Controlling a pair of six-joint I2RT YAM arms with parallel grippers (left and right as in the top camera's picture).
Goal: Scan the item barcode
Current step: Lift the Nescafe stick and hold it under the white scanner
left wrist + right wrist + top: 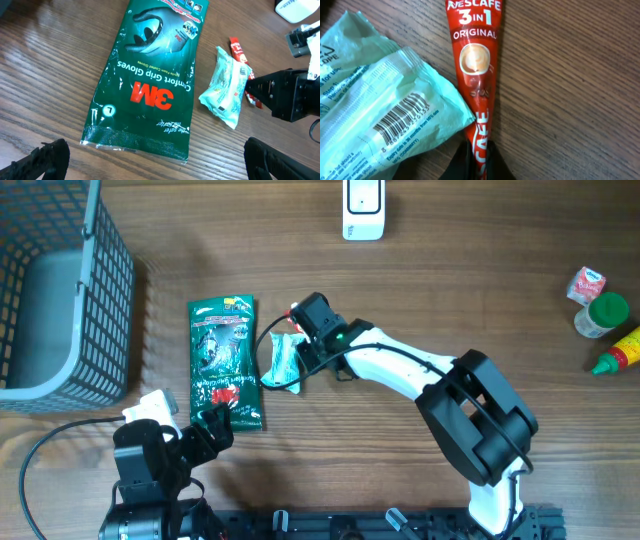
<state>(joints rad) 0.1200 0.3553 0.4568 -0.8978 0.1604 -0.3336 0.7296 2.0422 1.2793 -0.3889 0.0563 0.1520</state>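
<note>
My right gripper (479, 161) is clamped on the lower end of the red Nescafe sachet (476, 65), which lies mid-frame on the table (570, 90) and touches the pale green packet (385, 115) at frame left. My left gripper (155, 159) stands wide apart.
</note>
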